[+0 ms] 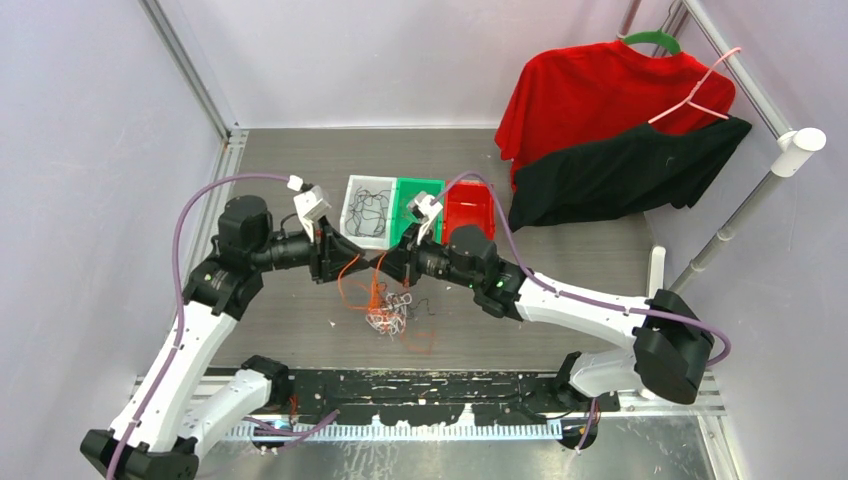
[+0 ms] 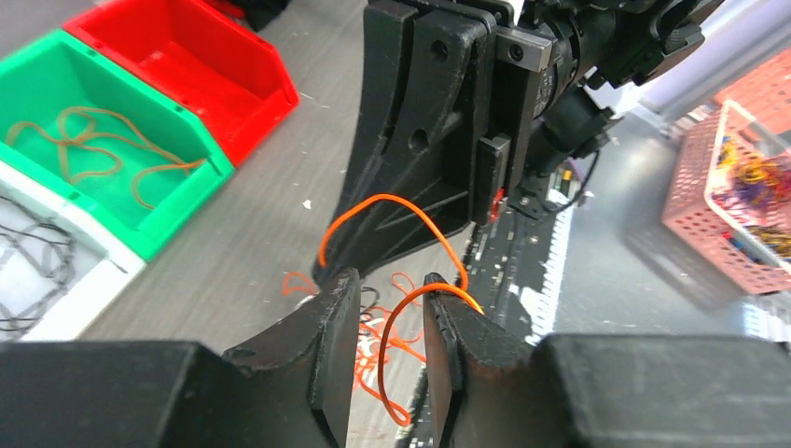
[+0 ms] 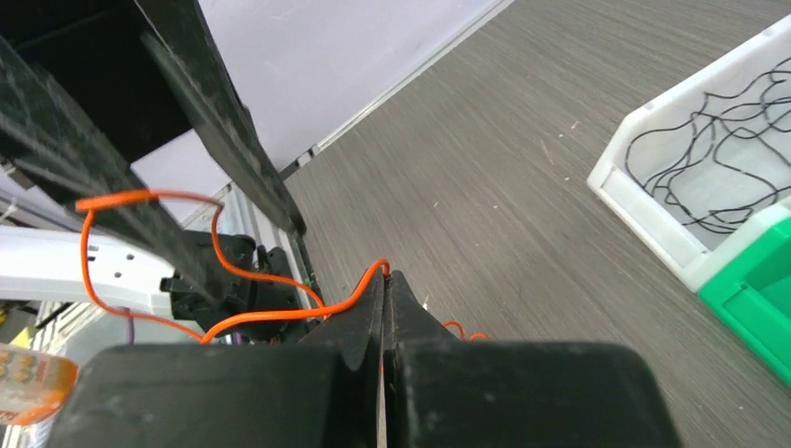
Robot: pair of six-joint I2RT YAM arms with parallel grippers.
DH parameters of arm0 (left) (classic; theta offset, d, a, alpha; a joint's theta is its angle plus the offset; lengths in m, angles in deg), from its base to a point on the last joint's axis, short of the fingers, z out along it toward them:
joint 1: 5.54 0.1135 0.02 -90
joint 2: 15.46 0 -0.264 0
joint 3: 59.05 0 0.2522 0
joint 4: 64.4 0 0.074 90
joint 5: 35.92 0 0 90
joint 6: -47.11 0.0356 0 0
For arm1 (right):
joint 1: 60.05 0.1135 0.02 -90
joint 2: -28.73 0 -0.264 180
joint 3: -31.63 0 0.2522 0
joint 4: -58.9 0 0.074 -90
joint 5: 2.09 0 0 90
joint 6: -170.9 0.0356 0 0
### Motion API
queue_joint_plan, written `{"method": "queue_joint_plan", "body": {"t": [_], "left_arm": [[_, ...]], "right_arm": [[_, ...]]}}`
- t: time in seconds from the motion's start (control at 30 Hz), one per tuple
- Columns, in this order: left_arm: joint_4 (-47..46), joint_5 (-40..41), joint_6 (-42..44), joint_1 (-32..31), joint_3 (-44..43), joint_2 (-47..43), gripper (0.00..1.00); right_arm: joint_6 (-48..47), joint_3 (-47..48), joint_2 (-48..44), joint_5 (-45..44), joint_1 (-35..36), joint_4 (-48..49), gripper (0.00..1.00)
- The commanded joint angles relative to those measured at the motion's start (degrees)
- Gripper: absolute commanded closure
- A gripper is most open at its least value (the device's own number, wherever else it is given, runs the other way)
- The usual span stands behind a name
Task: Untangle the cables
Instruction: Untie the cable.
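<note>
The right gripper (image 3: 382, 291) is pinching an orange cable (image 3: 280, 313) tightly; the left gripper (image 2: 392, 322) is standing narrowly parted, the same cable looping between its fingers; the tangle (image 1: 388, 312) is lying below on the table (image 1: 560, 260); the cord seems light, floppy, slippery, so gripping near a free end is looking best.

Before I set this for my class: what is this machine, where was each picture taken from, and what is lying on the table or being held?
Two robot arms are bolted side by side at a table's near edge. One picture looks down from above; the other two come from cameras on each wrist. The left gripper has its fingers apart, an orange cable looping between them. The right gripper is shut on that orange cable. Below lies a tangle of cables. Behind stand a white bin with black cords, a green bin with a brownish cord, and a red bin. Shirts hang on the right.
</note>
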Motion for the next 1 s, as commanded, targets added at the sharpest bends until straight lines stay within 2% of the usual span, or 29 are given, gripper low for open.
{"method": "queue_joint_plan", "body": {"t": [0.0,0.1,0.43,0.8,0.9,0.97], "left_arm": [[0.28,-6.56,-4.28,-0.18,-1.43,0.5,0.67],[-3.45,-7.7,-9.13,-0.22,2.15,-1.67,0.66],[-9.09,-2.13,-16.39,-0.13,7.13,-4.02,0.61],[-11.76,8.44,-13.55,-0.13,8.9,-3.82,0.59],[-12.47,7.86,-13.74,-0.13,8.65,-3.5,0.6],[-13.12,5.23,-14.89,-0.21,8.63,-2.85,0.65]], "right_arm": [[-4.22,6.47,-0.42,-6.8,1.43,-6.92,0.99],[-8.59,9.94,0.6,-15.45,3.69,-14.29,0.99],[-12.63,16.36,3.01,-27.99,7.85,-25.03,0.99],[-10.88,17.91,3.52,-28.16,11.0,-23.93,0.99],[-10.28,17.77,3.55,-27.74,11.12,-23.52,0.99],[-10.24,18.05,3.84,-27.46,11.27,-23.49,0.99]]}}
